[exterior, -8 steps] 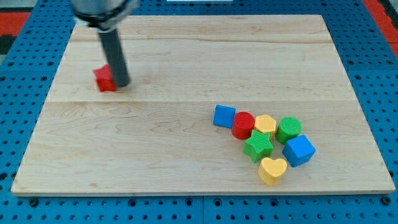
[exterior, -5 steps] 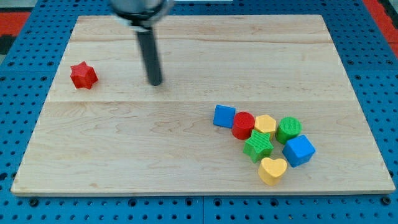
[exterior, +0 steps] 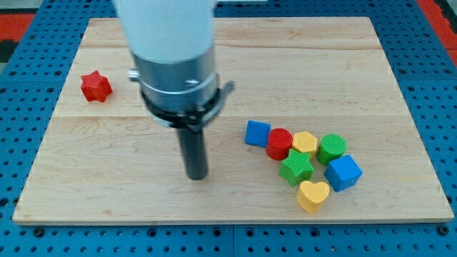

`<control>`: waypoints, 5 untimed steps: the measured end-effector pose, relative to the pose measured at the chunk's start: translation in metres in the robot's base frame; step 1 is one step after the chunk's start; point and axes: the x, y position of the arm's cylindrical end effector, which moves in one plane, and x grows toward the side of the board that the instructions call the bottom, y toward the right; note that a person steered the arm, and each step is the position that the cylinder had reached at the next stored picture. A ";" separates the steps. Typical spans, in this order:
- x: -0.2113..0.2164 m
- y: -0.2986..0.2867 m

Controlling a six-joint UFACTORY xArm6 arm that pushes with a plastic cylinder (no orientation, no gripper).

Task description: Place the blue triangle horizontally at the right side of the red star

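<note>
The red star (exterior: 95, 86) lies near the board's left edge, in the upper left. A blue block (exterior: 258, 133) sits at the left end of a cluster at the lower right; I cannot make out its shape for sure. A second blue block (exterior: 343, 172), cube-like, sits at the cluster's right side. My tip (exterior: 196, 177) rests on the board at the lower middle. It is well left of the cluster, far down and right of the red star, and touches no block.
The cluster also holds a red cylinder (exterior: 280, 143), a yellow block (exterior: 305, 142), a green cylinder (exterior: 331, 148), a green star (exterior: 296, 168) and a yellow heart (exterior: 313, 195). The wooden board (exterior: 400, 86) lies on a blue pegboard. The arm's large body hides part of the board's upper middle.
My tip was against the red star's right side and the star ended a little further left. The tip then moved right and down towards the view's bottom.
</note>
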 end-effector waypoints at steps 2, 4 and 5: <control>-0.036 0.052; -0.078 0.082; -0.088 0.095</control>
